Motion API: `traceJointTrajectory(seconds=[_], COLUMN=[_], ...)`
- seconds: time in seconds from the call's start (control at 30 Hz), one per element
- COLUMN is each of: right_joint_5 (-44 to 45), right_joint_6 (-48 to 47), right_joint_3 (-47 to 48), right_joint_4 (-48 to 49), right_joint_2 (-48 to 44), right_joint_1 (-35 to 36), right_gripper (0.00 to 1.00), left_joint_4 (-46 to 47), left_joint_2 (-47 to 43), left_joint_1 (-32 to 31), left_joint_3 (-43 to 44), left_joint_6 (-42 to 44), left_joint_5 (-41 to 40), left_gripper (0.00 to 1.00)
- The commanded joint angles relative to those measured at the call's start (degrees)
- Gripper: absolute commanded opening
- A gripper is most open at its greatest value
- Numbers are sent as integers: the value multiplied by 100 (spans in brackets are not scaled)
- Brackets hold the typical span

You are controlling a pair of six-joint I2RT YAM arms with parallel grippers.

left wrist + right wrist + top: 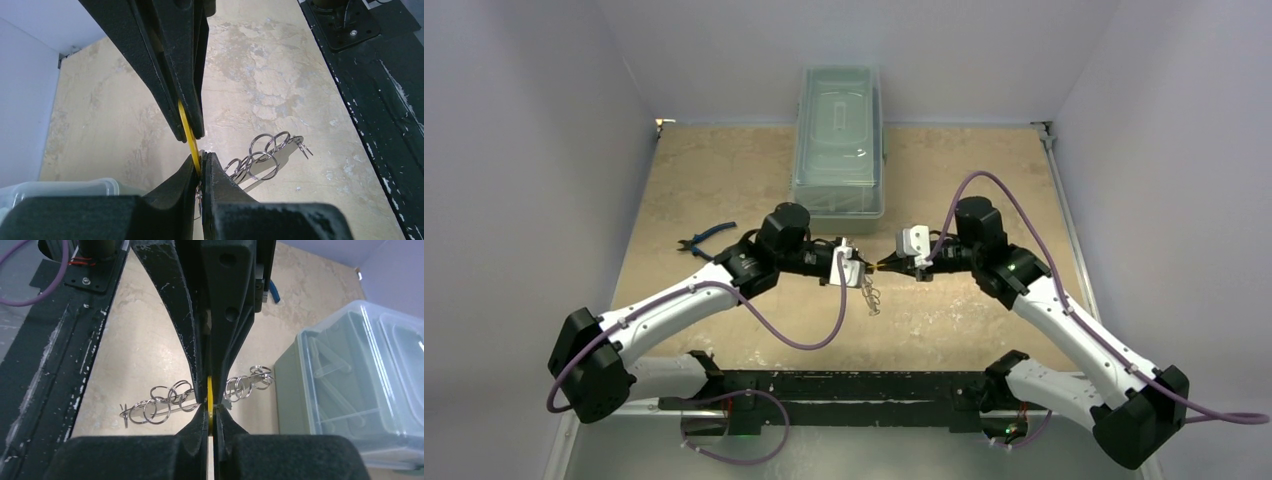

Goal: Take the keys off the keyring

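Grip from both sides sets the scene. The left gripper (200, 159) and the right gripper (191, 135) meet tip to tip above the middle of the mottled beige tabletop (724, 180). Each pair of black fingers is pressed shut on the same thin yellow-headed key (189, 144), seen edge-on from both wrists. Only a sliver of yellow shows between the two sets of tips, so neither arm is nearer; both already have it.

The keyring, a string of linked thin silvery wire loops (260, 159), leaves the key right at the pinch. Its long axis runs crosswise to the line of the arms. The longer part trails toward the black base rail (844, 385), and the right wrist view shows a shorter part on the side of the clear lidded plastic box (839, 140). No finger touches the loops. I cannot tell whether they hang free or rest on the table, nor which small pieces among them are silvery keys.

With both grips on one key, the next move probably needs one gripper to shift onto the loops. The table is open to the left and right of the meeting point. The box stands just beyond it, and the blue-handled pliers (706, 238) lie well apart on the left.
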Motion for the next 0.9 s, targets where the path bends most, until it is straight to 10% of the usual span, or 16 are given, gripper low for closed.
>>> traceJointTrajectory(seconds=[0.0, 0.07, 0.2, 0.33, 0.87], right_joint_5=[296, 439, 539, 623, 871], right_joint_6=[197, 246, 782, 1441, 2528], right_joint_3=[375, 405, 518, 532, 1151], right_joint_4=[159, 157, 419, 842, 1682], right_joint_2=[4, 8, -25, -206, 39], right_joint_1=[20, 11, 9, 5, 10], right_gripper=[0, 0, 0, 0, 0], left_joint_4=[-274, -195, -409, -829, 1324], left_joint_2=[-29, -55, -158, -153, -173], left_joint_1=[-27, -21, 126, 979, 2739], left_joint_3=[298, 313, 471, 661, -687], left_joint_6=[-258, -705, -1760, -3067, -6675], left_joint_5=[-16, -266, -878, -569, 1339], left_gripper=[0, 2, 55, 80, 84])
